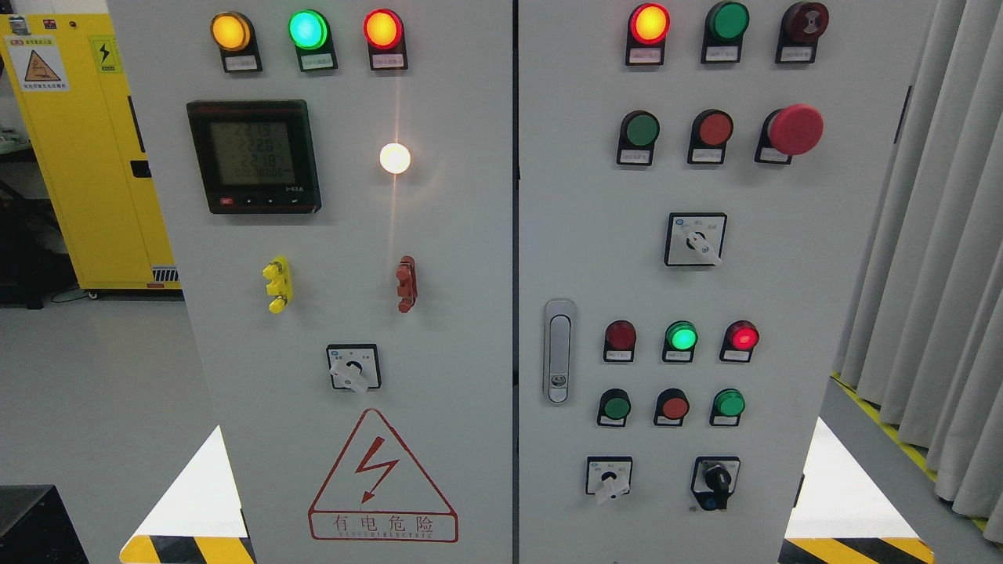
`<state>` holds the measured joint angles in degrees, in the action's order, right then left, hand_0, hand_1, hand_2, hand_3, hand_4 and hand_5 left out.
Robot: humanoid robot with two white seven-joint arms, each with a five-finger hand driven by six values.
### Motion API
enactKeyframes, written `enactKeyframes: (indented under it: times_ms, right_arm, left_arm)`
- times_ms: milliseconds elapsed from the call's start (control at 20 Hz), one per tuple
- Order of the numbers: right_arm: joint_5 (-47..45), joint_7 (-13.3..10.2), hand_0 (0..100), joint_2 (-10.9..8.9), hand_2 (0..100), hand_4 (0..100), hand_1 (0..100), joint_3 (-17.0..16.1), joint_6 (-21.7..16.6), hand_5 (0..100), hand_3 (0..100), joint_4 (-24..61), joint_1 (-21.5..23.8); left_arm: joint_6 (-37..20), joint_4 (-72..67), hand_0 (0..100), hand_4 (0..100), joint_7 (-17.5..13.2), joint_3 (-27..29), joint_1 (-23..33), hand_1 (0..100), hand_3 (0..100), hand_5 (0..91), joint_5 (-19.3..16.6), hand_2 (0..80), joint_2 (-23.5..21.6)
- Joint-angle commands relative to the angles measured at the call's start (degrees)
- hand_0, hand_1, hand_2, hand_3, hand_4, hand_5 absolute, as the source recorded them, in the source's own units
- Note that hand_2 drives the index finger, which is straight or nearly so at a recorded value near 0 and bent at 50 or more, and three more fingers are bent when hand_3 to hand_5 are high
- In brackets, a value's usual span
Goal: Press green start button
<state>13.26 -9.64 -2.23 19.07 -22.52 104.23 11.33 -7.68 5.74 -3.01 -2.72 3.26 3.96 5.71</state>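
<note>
So neither robot hand shows up anywhere in the head view, meaning I can't tell if the fingers are spread or curled. It's just the grey control cabinet [486, 313] filling the shot. The right door has a few green buttons: an unlit one [642, 130] in the second row next to a red button [715, 128] and the big red mushroom stop [794, 129], plus two more lower down [617, 407] [729, 403] on either side of a red one [674, 406]. A lit green lamp [681, 338] glows just above those, and the left door has the meter display [254, 156].
</note>
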Motion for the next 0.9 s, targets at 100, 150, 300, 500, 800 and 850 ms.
enactKeyframes:
  times_ms: [100,150,300,500,800,850]
  right_arm:
    - [0.0,0.0,55,0.03,0,26,77,-0.1,0.0,20,22,0.2,0.1]
    - [0.0,0.0,55,0.03,0,26,77,-0.3,0.0,20,22,0.4,0.1]
    - [0.0,0.1,55,0.03,0,26,77,-1.0,0.0,20,22,0.4,0.1]
    - [2.7,0.0,55,0.03,0,26,77,-1.7,0.0,20,22,0.4,0.0]
    - [27.8,-2.0,43,0.82,0,40,84,-11.1,-2.0,30,32,1.0,-2.4]
    - [31.2,-2.0,48,0.82,0,45,85,-12.3,-2.0,37,36,1.1,-3.2]
  left_arm:
    - [0.0,0.0,12,0,0.0,0.0,0.0,56,0,0.0,0.0,0.0,0.0]
    - [0.0,0.0,12,0,0.0,0.0,0.1,56,0,0.0,0.0,0.0,0.0]
    - [0.0,0.0,12,0,0.0,0.0,0.0,56,0,0.0,0.0,0.0,0.0]
    - [0.0,0.0,12,0,0.0,0.0,0.0,56,0,0.0,0.0,0.0,0.0]
    - [0.0,0.0,12,0,0.0,0.0,0.0,56,0,0.0,0.0,0.0,0.0]
    - [0.0,0.0,12,0,0.0,0.0,0.0,56,0,0.0,0.0,0.0,0.0]
